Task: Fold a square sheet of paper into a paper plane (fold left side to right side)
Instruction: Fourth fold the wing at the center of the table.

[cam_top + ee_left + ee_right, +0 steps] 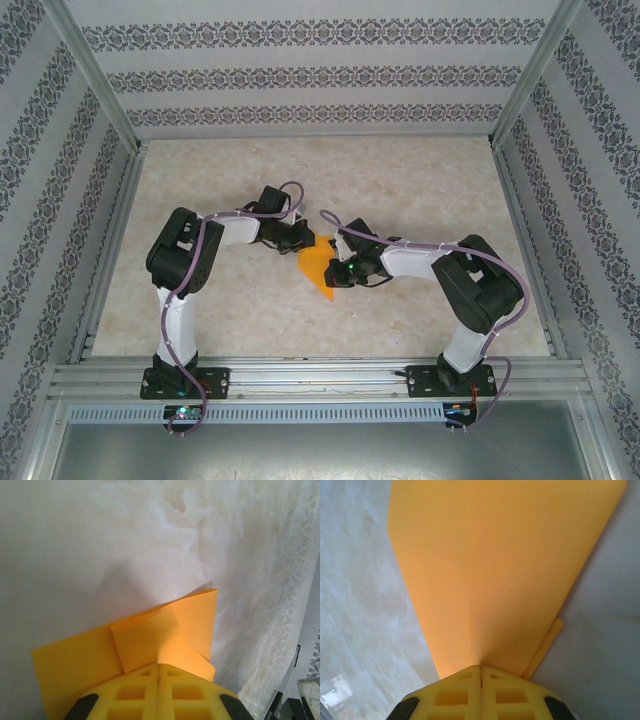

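Orange paper (316, 268), partly folded, sits between our two hands near the middle of the pale worktop (250, 180). Our left hand (159, 667) is pinched closed on its curled, overlapping flaps. Our right hand (481, 669) is clamped on the narrow end of a smooth wedge. The wedge's centre crease is plain from the right wrist, and the top view is too small to show it.
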